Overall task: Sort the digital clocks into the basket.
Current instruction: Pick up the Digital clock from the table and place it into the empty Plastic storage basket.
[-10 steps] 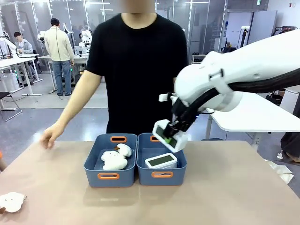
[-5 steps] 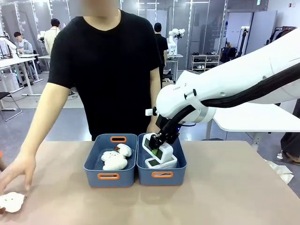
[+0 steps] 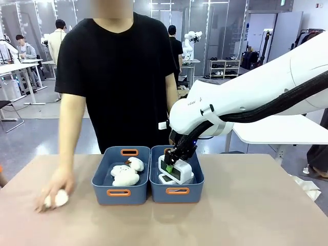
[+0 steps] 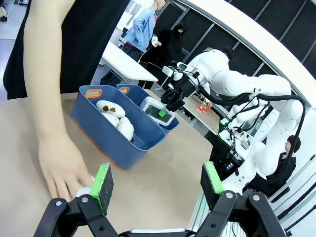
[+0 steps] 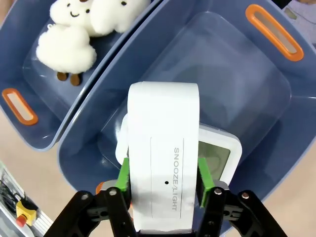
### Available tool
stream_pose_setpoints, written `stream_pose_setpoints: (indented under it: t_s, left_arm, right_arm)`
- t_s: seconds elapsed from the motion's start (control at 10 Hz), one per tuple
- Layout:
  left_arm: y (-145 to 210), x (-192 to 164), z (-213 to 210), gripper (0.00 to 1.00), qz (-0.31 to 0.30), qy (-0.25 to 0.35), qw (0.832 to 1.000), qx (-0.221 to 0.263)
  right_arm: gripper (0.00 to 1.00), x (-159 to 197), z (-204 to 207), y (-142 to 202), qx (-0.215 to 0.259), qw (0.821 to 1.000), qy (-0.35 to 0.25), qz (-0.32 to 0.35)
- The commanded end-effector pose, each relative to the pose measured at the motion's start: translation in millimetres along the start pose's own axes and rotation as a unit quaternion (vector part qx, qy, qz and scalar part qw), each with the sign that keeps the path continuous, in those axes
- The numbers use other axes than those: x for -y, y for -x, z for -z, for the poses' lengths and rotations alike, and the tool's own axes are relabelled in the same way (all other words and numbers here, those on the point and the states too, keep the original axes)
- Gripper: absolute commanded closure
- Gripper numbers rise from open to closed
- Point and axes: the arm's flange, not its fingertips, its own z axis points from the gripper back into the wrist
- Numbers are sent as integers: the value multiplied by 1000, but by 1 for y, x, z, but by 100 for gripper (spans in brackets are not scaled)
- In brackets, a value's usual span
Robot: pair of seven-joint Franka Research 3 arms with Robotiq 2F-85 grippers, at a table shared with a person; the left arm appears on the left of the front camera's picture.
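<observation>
My right gripper (image 3: 171, 164) (image 5: 163, 177) is shut on a white digital clock (image 3: 178, 168) (image 5: 163, 123), green pads pressing its two sides. The clock is tilted, low inside the right blue basket (image 3: 164, 193) (image 5: 256, 98), and rests against the second digital clock (image 3: 188, 179) (image 5: 219, 150) lying on the basket's floor. Its top strip reads SNOOZE/LIGHT in the right wrist view. My left gripper (image 4: 158, 180) hangs open over the table's left side with nothing between its fingers, the basket (image 4: 170, 123) farther off.
The twin blue tub (image 3: 102, 187) (image 5: 29, 123) on the left holds white plush clouds (image 3: 126, 173) (image 5: 66, 47). A person stands at the far edge, one hand (image 3: 50, 193) (image 4: 61, 165) pressed on a white plush (image 3: 61, 198) at the table's left front.
My right gripper came down and left with the clock, from above the basket into it, onto the other clock. The person's hand reached the plush on the table and covered it.
</observation>
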Motion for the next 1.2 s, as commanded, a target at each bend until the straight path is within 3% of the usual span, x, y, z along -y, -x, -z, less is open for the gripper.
stream_pose_setpoints:
  t_s: [0.0,0.1,0.4,0.6,0.9,1.1]
  left_arm:
    - [-1,3,3,9,-1,-12,1000,5]
    - [-1,3,3,9,-1,-12,1000,5]
    - [-1,3,3,9,-1,-12,1000,5]
    - [-1,3,3,9,-1,-12,1000,5]
    - [-1,3,3,9,-1,-12,1000,5]
    - [-1,3,3,9,-1,-12,1000,5]
  right_arm:
    - [5,-2,-3,-3,1,1000,4,14]
    - [0,0,-4,-2,2,1000,4,13]
    - [0,4,-17,6,15,1000,4,14]
    - [0,16,-52,32,46,999,-19,4]
    - [0,95,-132,108,86,987,-132,42]
    - [0,172,-163,185,124,961,-232,85]
